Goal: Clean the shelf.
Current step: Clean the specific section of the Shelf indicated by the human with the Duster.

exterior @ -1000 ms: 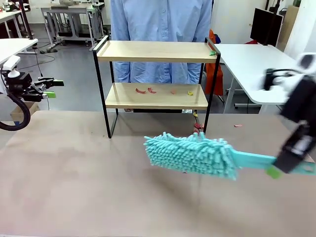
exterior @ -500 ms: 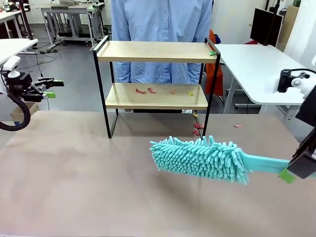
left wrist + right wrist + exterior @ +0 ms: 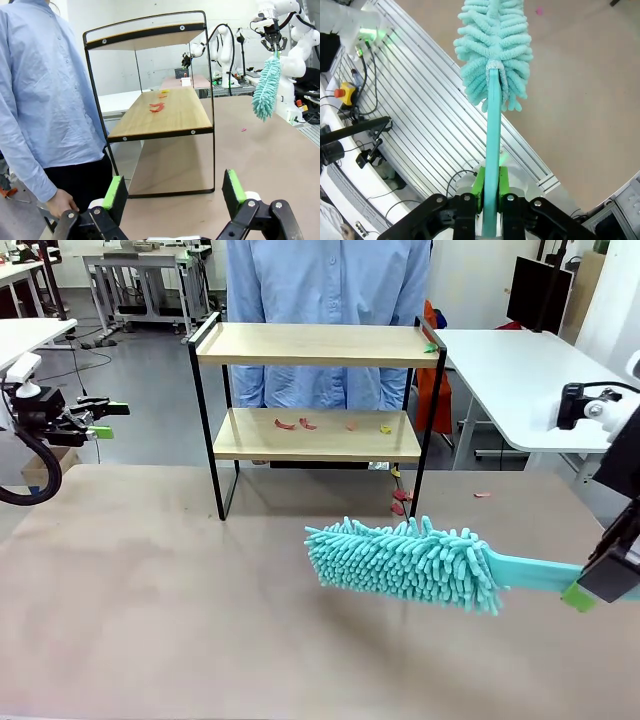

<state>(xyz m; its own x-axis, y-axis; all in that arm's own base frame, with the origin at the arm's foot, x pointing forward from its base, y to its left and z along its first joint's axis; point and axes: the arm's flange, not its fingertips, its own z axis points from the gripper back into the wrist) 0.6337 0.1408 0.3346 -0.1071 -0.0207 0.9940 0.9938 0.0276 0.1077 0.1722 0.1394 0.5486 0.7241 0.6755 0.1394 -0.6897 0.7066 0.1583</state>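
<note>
Pinching the teal duster [image 3: 405, 562], right end effector [image 3: 490, 186] at 4 o'clock, shelf [image 3: 310, 343] at 12, left end effector [image 3: 174, 192] spread, 9 o'clock

The shelf [image 3: 318, 344] stands on the table [image 3: 150, 600], in the middle at the far side. A person [image 3: 327, 280] stands behind it. Small scraps [image 3: 297, 424] lie on its lower board. The duster [image 3: 405, 560] hangs before it, to the right, its handle in the right pincer [image 3: 585, 590].
</note>
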